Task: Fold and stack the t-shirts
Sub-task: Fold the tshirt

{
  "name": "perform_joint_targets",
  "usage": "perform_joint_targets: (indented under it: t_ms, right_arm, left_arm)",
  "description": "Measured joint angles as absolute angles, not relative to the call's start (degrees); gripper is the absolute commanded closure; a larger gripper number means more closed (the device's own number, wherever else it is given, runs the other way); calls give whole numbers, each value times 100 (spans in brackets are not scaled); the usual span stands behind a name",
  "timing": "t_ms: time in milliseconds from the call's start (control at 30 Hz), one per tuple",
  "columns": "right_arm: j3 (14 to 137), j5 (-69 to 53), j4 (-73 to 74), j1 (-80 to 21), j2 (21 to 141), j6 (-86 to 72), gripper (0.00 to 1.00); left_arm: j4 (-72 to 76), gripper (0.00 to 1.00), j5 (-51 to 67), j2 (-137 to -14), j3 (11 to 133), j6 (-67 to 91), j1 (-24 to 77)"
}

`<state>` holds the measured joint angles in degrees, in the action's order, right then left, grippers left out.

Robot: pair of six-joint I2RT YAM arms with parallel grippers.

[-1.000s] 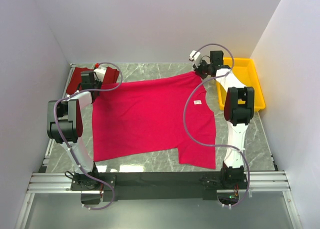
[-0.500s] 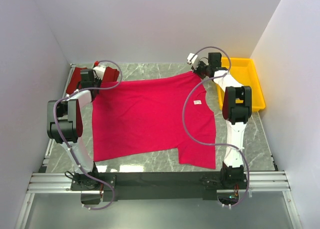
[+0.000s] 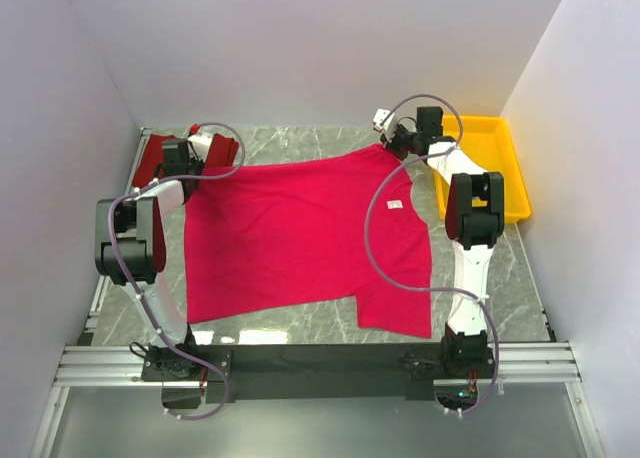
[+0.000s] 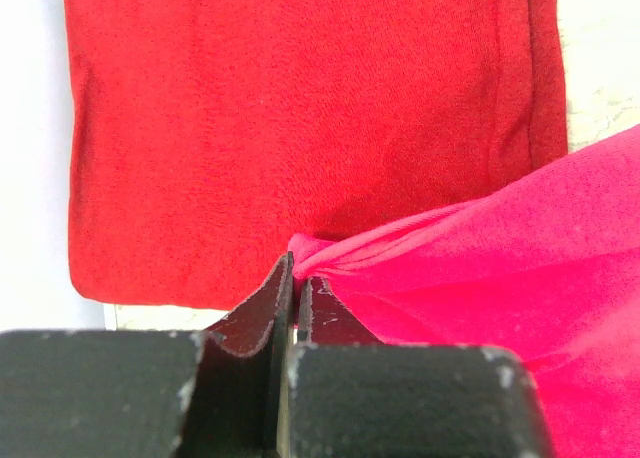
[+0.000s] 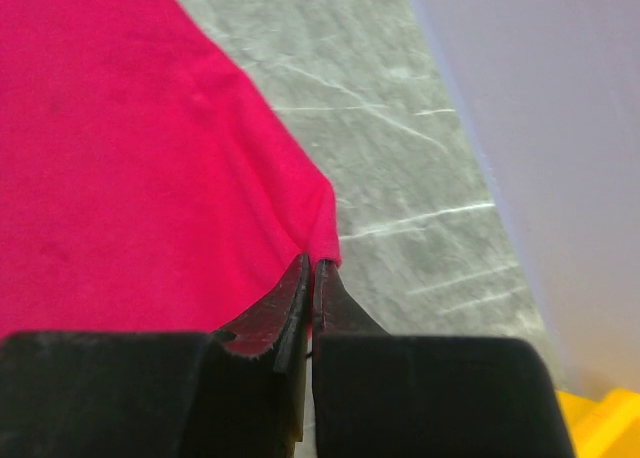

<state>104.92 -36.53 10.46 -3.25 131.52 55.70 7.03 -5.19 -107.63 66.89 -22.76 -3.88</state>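
Observation:
The crimson-pink t-shirt [image 3: 300, 233] lies spread over the middle of the table, its white neck tag [image 3: 395, 205] on the right side. My left gripper [image 3: 192, 154] is shut on the shirt's far left corner [image 4: 330, 253]. My right gripper [image 3: 392, 141] is shut on its far right corner [image 5: 322, 240]. The darker brick-red t-shirt [image 3: 158, 158] lies folded at the far left, behind the left gripper, and fills the left wrist view [image 4: 300, 108].
A yellow tray [image 3: 490, 158] stands at the far right by the right arm. White walls close in the table on three sides. Grey marble tabletop [image 3: 300, 323] shows along the near edge and at the far side [image 5: 400, 128].
Both grippers have kept the shirt's far edge about where it was; the right gripper has moved a little. The shirt lies much as before.

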Motion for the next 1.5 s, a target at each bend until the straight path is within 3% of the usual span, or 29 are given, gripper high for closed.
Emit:
perform_joint_targets:
  t_ms: [1500]
  right_arm:
    - [9553, -4550, 1914, 126, 12473, 6276, 100]
  left_arm:
    - [812, 99, -628, -10578, 6204, -2316, -388]
